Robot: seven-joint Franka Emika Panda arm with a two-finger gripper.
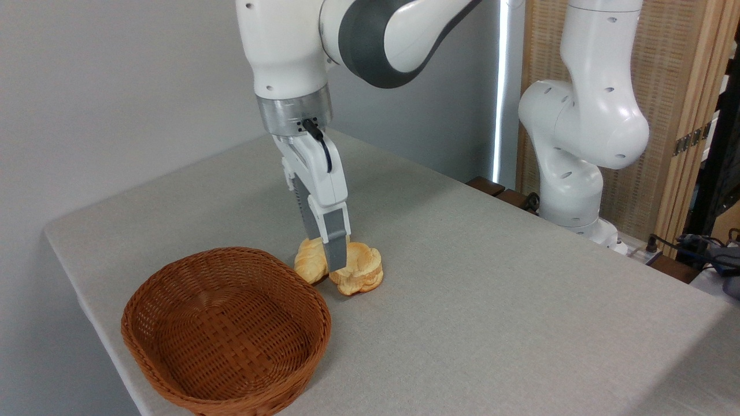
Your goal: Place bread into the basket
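The bread (359,269), a lumpy round bun with a paler top, sits on the desk (491,300) just right of the basket (225,329), near its rim but not in it. Its left side touches a longer pale loaf (310,261), which lies between bun and basket.

The hand (334,254) is still above the two pieces, turned edge-on to the camera, so only one finger (333,242) shows clearly; the other is partly hidden behind it. The hand is wide open and has not closed on anything. The visible fingertip appears right over the seam where bun meets loaf, in front of the bun's left edge.

Step in hand, as I read it: getting a grip on the bun. Nothing is lifted yet and the basket is empty.

To do it well:
- Straddle the bun only. With the loaf touching, a finger in the seam could wedge between the two or catch both. Centring further right on the bun looks safer.
- Go low enough to grip the bun's sides, not just its crown.
- Squeeze lightly. The bun looks soft and lumpy, so it may dent or slip.
- Lift straight up before moving left, clearing both loaf and braided rim.
- Release over the basket's middle, low, so it does not bounce out.

Main risk: dragging the loaf along or nudging it against the basket.
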